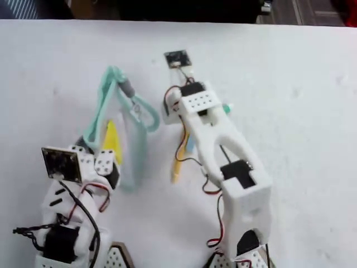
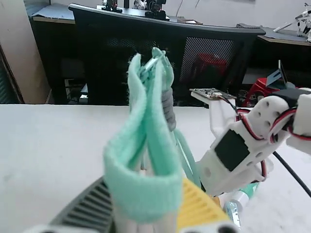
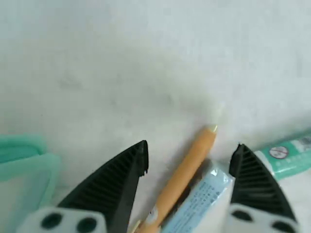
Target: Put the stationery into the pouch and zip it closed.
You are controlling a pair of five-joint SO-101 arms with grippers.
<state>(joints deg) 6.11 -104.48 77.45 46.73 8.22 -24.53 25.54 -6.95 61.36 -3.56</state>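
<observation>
The mint-green pouch stands on its edge left of centre, mouth gaping, with a grey zipper pull near its far end. My left gripper is shut on the pouch's near rim, and its yellow finger shows through the opening. My right gripper hangs open just above the table to the right of the pouch. An orange pen lies between its black fingers. Beside the pen are a light blue packet and a green-and-white tube.
The right arm lies over most of the stationery; the pen's end sticks out beneath it. A corner of the pouch sits close to the right gripper. White tabletop stretches to the right and far side.
</observation>
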